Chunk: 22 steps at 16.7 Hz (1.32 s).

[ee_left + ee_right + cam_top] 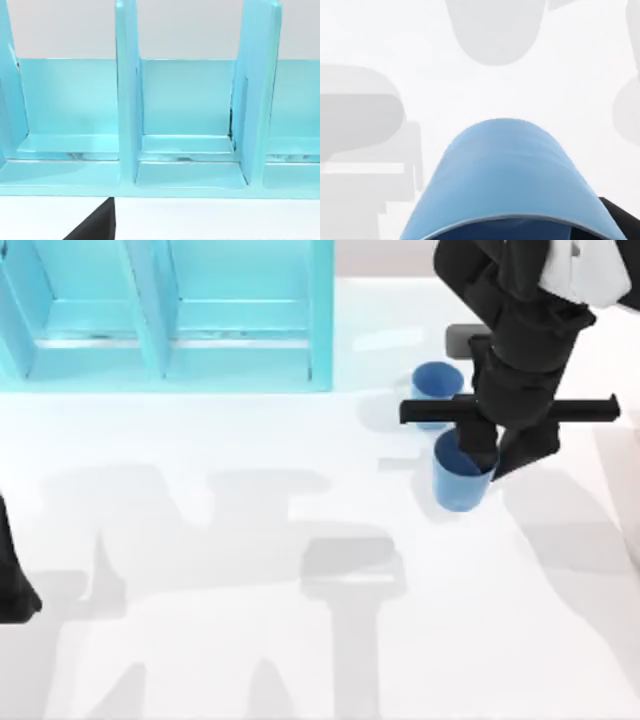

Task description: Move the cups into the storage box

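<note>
Filling the lower part of the right wrist view, a small round blue cup point(507, 175) of smooth, matte-looking material is showing its curved wall and thin rim against the plain white table point(570, 75). From above, that same handle-less cup point(460, 480) is sitting on the table's right half, tapering slightly toward its base, with the black right gripper point(483, 452) reaching down at its rim; one dark finger appears to be dipping inside the cup, but whether the fingers are clamping the wall I cannot tell. A second identical small blue cup point(436, 386) is standing upright just behind the first, partly crossed by the gripper's flat black bar.

Farther back on the left, the large light cyan-blue storage box point(170, 320) is standing with smooth, glossy upright dividers. Both cups are lying outside it, to its right. The left wrist view is showing what the overhead one hardly shows: the box's compartments point(187, 120) face-on, with their flat back walls and floors.

At the table's left edge, the black left arm point(15, 590) is sitting parked.
</note>
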Motion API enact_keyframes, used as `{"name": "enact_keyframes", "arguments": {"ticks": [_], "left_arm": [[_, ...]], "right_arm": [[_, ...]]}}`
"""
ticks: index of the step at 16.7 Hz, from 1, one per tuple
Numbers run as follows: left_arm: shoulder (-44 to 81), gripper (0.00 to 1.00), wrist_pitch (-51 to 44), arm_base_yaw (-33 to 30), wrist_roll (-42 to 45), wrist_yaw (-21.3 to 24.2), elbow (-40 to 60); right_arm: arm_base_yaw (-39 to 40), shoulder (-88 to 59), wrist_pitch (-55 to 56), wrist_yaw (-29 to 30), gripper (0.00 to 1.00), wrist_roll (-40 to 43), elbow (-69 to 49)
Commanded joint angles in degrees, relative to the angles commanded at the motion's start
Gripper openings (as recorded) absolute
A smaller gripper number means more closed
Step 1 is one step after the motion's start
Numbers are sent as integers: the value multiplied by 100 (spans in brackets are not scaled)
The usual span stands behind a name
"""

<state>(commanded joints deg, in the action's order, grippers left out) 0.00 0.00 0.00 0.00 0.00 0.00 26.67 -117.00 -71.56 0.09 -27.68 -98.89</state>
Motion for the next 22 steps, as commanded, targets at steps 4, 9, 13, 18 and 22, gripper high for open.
{"name": "enact_keyframes", "arguments": {"ticks": [4,9,13,18,22], "left_arm": [[0,100,0,0,0,0,0],[0,100,0,0,0,0,0],[0,100,0,0,0,0,0],[0,100,0,0,0,0,0],[0,100,0,0,0,0,0]], "right_arm": [[-267,329,-321,-3,0,257,28],[-313,329,-339,-3,0,304,31],[-1134,572,-516,-58,0,906,225],[-3027,1117,-644,-90,0,2864,657],[-4684,1525,-770,-108,0,5004,987]]}}
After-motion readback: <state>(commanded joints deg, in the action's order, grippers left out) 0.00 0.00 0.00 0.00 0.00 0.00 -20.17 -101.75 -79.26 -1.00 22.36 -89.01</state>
